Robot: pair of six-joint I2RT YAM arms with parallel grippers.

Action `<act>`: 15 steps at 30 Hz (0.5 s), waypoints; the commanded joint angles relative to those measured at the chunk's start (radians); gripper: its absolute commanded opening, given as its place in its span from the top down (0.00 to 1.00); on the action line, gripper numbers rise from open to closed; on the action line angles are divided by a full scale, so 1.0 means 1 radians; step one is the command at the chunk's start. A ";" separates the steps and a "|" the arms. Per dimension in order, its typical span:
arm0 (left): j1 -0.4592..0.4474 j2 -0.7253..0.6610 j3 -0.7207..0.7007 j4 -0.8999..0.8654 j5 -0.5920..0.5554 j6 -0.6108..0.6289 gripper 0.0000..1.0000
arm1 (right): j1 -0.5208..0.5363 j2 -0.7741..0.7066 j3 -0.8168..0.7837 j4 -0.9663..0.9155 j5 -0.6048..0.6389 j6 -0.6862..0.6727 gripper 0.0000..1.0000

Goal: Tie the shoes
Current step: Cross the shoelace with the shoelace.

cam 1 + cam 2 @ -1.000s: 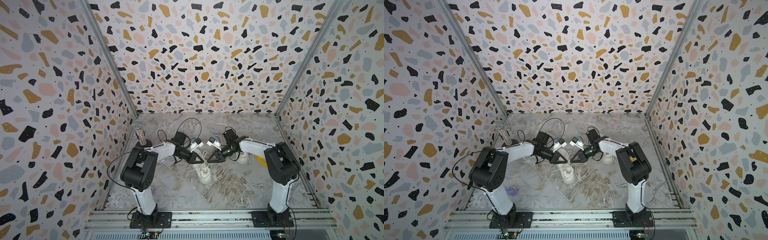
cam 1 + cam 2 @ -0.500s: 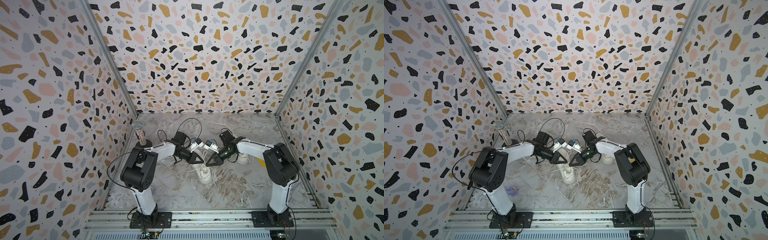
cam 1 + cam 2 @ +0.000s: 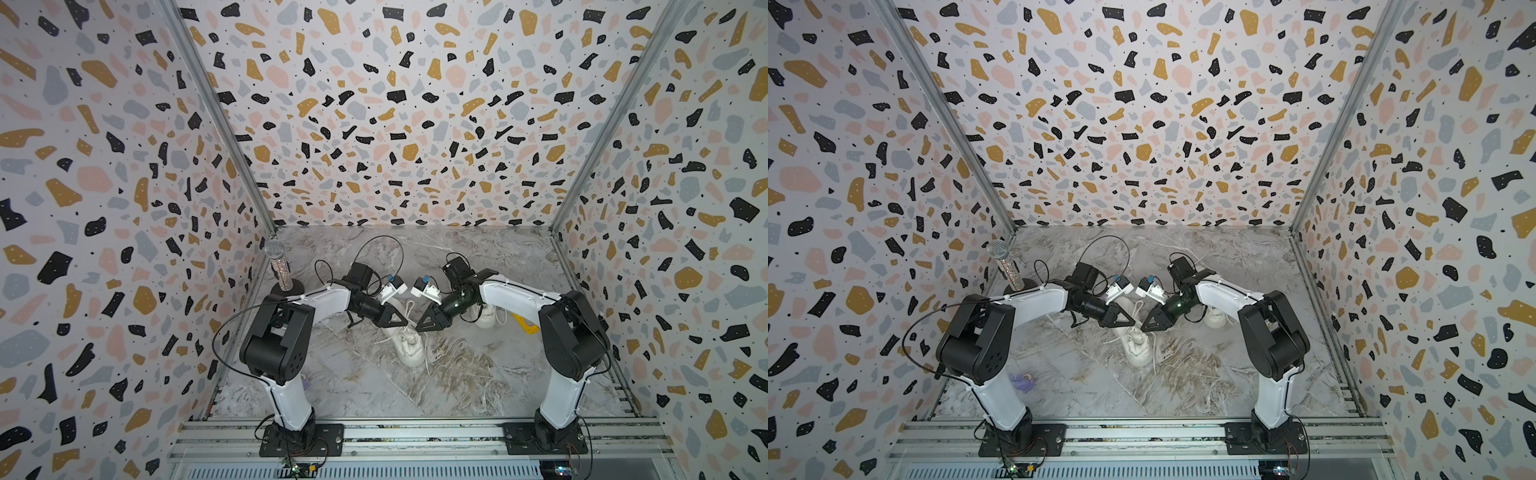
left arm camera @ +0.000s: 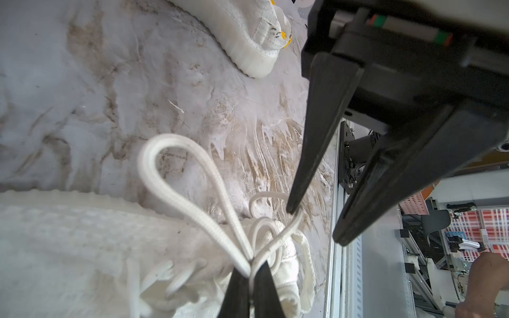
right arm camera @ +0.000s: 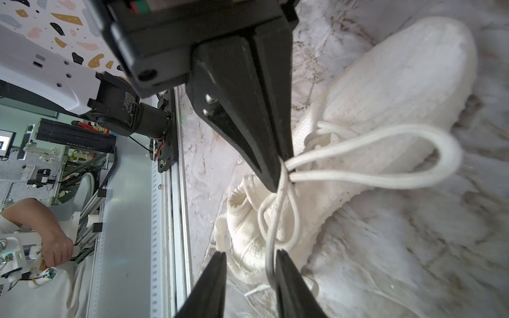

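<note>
White lace loop (image 4: pixel 176 176) is pinched tight in the left gripper (image 4: pixel 250 271), over the middle shoe (image 3: pixel 409 349). Right gripper (image 5: pixel 250 254) is open around a strand (image 5: pixel 271 247). No bow yet; other shoe (image 3: pixel 485 319) nearby looks untied too.

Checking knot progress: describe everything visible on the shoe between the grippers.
The middle shoe is off-white knit with a ribbed pale sole, standing on the marble table, heel toward the arm bases. The left gripper pinches one white lace loop; a strand runs between the right gripper's open jaws.
</note>
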 commanded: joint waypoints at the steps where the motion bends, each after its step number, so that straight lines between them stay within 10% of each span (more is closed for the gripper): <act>1: 0.005 -0.044 -0.002 0.016 0.038 0.032 1.00 | -0.013 -0.042 0.015 0.002 0.014 0.018 0.61; 15: 0.005 -0.036 0.002 0.016 0.047 0.037 1.00 | -0.007 0.065 -0.035 0.275 -0.138 0.319 0.51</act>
